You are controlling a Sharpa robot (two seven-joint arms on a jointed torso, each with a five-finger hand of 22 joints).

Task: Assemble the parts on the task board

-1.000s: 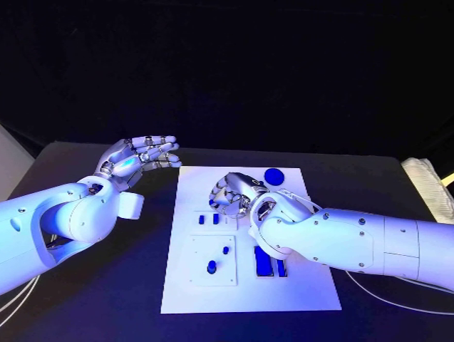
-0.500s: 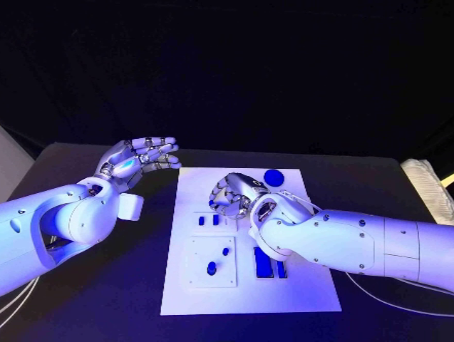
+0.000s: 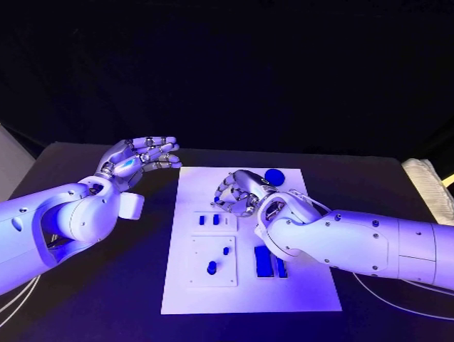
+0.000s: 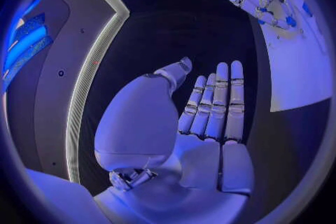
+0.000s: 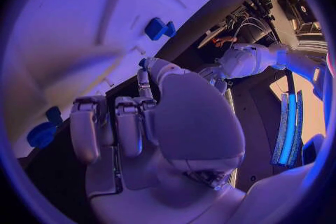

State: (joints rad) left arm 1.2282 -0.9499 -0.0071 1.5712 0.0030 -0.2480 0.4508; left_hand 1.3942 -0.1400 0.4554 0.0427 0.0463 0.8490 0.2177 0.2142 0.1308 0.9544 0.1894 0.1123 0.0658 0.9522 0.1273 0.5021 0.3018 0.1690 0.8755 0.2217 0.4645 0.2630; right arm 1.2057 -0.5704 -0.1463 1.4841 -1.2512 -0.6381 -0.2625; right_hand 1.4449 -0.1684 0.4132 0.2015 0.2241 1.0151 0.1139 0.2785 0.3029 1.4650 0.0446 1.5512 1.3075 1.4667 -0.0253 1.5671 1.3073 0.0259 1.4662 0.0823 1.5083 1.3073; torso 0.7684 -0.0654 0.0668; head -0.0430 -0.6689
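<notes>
A: What's moved in the last second?

B: The round blue disc (image 3: 275,175) hasn't; it lies flat at the far end of the task board (image 3: 289,285), a little right of centre. The right hand (image 3: 242,191) has barely moved, and it still sits just beside the disc, on its near-left side.

A: Meaning?

B: I'd guess the hand is still at the same step. Nothing looks newly seated.

A: Is that hand holding anything?

B: Yes, a small blue piece. Its fingers are curled under with its back to the head camera, but the right wrist view shows it at the tips of the thumb and finger.

A: Which way does the disc point?

B: It's round, so it has no long axis; its face is up. The two long blue bars (image 3: 268,261) at the board's near right do have one: they lie side by side, running near to far.

A: And the left hand (image 3: 140,157)?

B: It has stayed raised over the table (image 3: 134,285) off the board's far-left corner, fingers extended, holding nothing.
</notes>
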